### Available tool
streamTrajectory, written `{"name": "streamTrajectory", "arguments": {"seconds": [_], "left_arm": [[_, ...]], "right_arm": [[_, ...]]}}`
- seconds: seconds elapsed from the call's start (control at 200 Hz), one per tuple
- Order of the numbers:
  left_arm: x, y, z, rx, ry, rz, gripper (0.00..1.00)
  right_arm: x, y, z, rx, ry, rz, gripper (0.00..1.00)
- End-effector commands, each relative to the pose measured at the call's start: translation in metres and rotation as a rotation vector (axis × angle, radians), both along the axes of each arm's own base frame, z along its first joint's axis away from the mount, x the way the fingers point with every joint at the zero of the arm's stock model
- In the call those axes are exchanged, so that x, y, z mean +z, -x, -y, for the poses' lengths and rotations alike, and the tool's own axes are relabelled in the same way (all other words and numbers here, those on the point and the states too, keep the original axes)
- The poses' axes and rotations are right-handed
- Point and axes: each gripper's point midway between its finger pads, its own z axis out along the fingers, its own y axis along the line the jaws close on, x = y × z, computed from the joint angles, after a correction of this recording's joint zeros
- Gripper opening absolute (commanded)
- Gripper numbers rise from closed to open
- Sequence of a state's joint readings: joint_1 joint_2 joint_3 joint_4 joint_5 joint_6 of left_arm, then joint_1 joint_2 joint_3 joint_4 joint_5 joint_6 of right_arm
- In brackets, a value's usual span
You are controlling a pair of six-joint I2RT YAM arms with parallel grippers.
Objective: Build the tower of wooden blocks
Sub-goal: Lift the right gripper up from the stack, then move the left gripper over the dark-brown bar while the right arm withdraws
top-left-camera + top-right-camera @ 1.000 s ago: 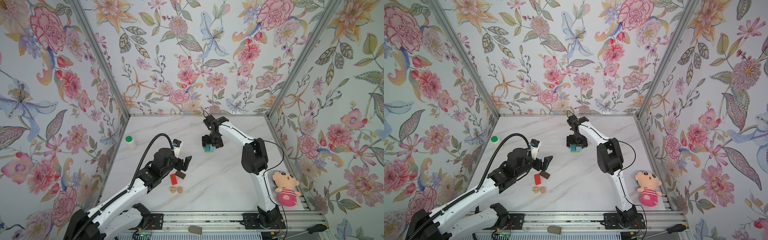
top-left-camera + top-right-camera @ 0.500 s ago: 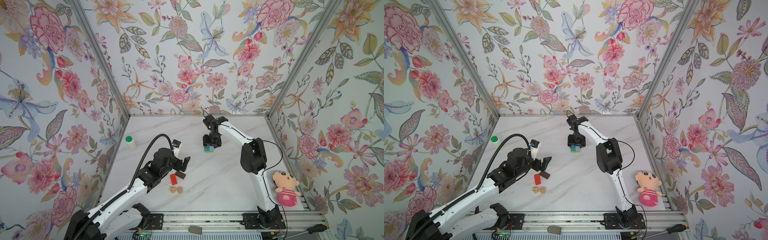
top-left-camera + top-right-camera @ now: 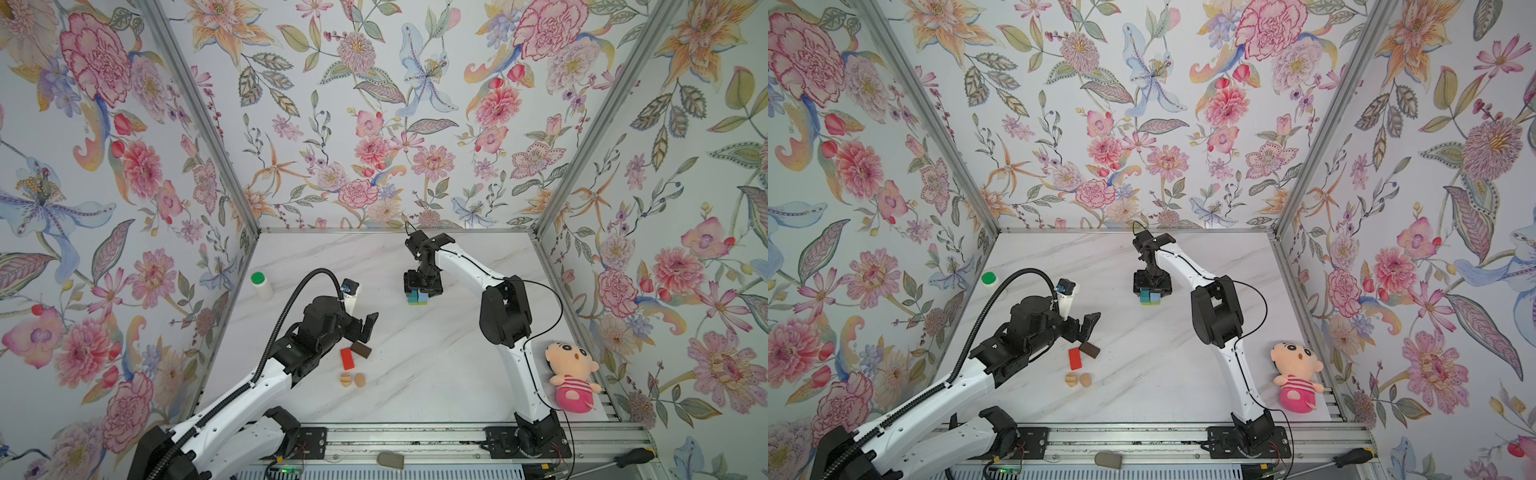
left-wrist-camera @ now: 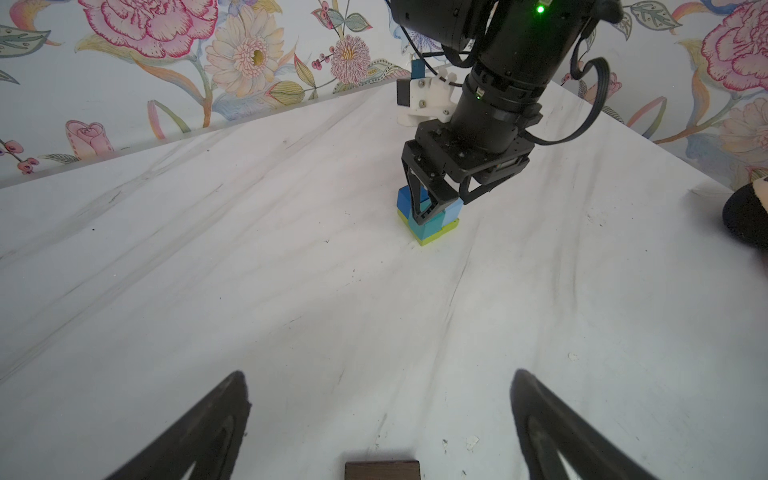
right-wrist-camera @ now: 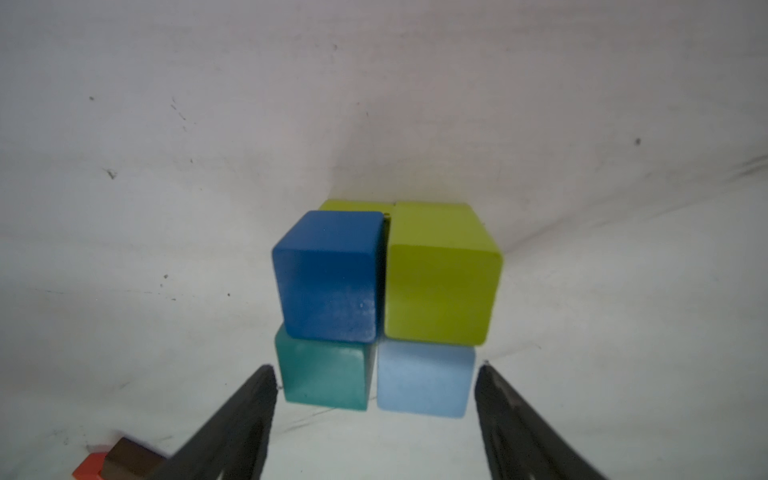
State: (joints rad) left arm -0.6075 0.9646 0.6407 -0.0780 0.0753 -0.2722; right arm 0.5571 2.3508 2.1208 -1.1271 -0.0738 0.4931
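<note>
From my console, the right end effector (image 3: 422, 289) hangs straight down over the wood block tower (image 3: 417, 297), which stands toward the back of the white marble-patterned counter (image 3: 415, 374), a little right of centre. Its jaws are released. In the right wrist view the two black fingers (image 5: 232, 432) flank the teal wooden cube (image 5: 324, 374) and the light-blue wooden cube (image 5: 424, 380), with a thin sliver of counter showing beside each.

Just behind that pair sit a blue wooden cube (image 5: 328, 276) and a lime-green wooden cube (image 5: 440, 274), so the four pack together two by two. More lime-green wood (image 4: 438, 235) shows along the base of the stack in the left wrist view. I can't quite tell whether the blue and lime-green cubes sit a layer higher than the other two.

The left end effector (image 3: 360, 331) hovers at front left with its jaws spread wide and nothing between them. The dark-brown wooden oblong (image 3: 360, 350) lies on the counter just below it. The red wooden oblong (image 3: 347, 358) lies just beside the brown one, and the two tan rounded wooden pieces (image 3: 352, 379) sit side by side nearer the front edge.

A green-capped white bottle (image 3: 262, 284) stands by the left wall. A pink plush doll (image 3: 571, 384) lies at the counter's right edge.
</note>
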Motion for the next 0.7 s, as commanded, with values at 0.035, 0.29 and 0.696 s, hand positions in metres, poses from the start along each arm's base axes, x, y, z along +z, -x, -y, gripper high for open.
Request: {"name": "streamTrajectory", "arguments": {"seconds": [0.035,0.29,0.696], "left_arm": [[0.001,0.002,-0.007,0.009,-0.008,0.003,0.99],[0.002,0.009,-0.013,0.038,0.035,-0.01,0.99],[-0.032,0.042,-0.029,0.127,0.04,-0.17,0.99]], "right_arm": [[0.026,0.007,0.005,0.006,0.014,0.026,0.82],[0.066,0.021,0.009,0.011,-0.006,0.08,0.83],[0.081,0.087,0.002,0.111,0.015,0.065,0.9]]}}
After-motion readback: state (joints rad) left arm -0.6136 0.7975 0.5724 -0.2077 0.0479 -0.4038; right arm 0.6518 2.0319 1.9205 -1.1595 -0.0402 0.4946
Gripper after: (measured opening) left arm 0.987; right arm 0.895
